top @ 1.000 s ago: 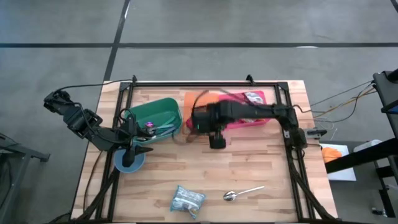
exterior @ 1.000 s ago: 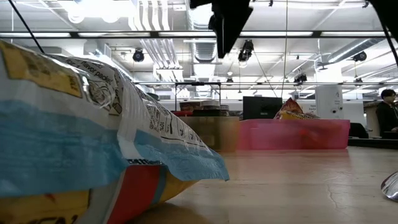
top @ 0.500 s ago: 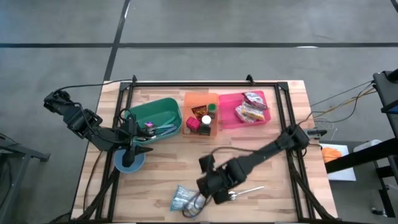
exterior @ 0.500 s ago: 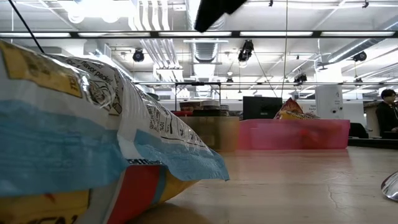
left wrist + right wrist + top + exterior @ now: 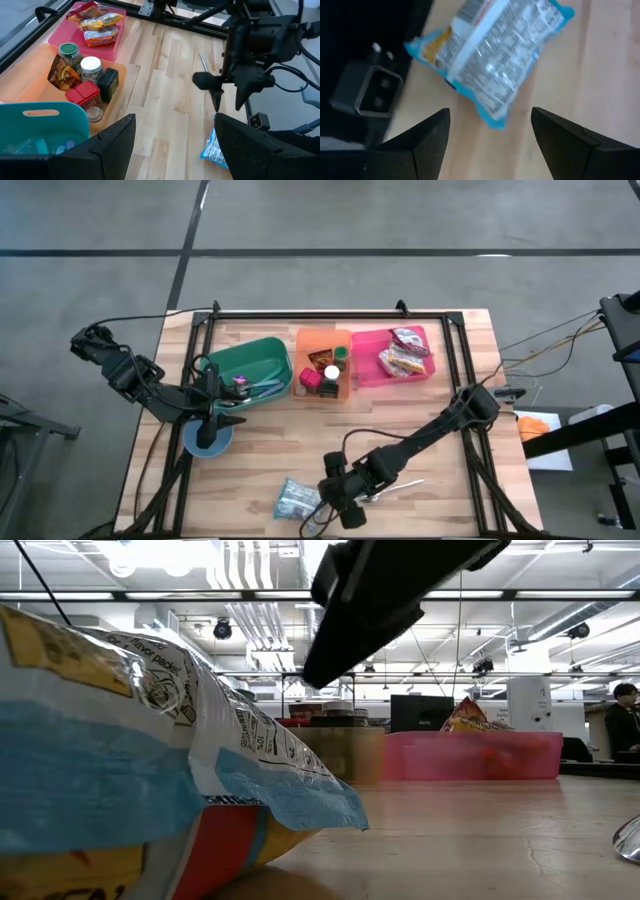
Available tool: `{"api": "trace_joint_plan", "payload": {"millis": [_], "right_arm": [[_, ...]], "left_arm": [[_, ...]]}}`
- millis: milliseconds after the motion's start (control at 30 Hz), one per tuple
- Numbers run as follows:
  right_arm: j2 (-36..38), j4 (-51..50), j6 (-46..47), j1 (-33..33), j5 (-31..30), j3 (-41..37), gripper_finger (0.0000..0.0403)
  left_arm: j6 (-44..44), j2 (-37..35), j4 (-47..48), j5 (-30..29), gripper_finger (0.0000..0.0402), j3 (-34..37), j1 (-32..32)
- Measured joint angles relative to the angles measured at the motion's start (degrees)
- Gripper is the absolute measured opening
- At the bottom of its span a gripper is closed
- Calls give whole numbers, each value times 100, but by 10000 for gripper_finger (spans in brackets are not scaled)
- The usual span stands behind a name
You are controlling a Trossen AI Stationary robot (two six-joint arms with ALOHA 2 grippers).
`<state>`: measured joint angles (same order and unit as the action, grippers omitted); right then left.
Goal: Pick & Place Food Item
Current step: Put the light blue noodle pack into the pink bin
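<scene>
Now the right gripper hovers open above the snack packet.
Closing off-centre could pinch only crinkly film, letting it slip.

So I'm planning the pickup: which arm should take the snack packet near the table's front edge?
The right: its open end effector hangs beside the snack packet. The left end effector sits far off by the green bin.

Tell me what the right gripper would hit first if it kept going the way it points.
Most likely the blue snack packet: the right gripper, fingers open, aims down at it, with the packet framed just ahead of its fingers. Depth is unclear; it may meet the wooden table at the packet's edge instead.
</scene>
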<state>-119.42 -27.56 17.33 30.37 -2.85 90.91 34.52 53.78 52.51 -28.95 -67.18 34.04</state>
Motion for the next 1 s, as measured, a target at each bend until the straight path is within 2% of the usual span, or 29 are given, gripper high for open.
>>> {"api": "trace_joint_plan", "payload": {"millis": [233,500,1000], "right_arm": [[-2,960,684,0,-12,-469,276],[-18,1455,1555,-1,-352,-821,276],[-234,2123,1871,3,-270,-1190,276]], "left_arm": [[2,0,0,0,271,0,0],[4,0,-1,2,271,0,0],[20,-2,-2,0,271,0,0]]}}
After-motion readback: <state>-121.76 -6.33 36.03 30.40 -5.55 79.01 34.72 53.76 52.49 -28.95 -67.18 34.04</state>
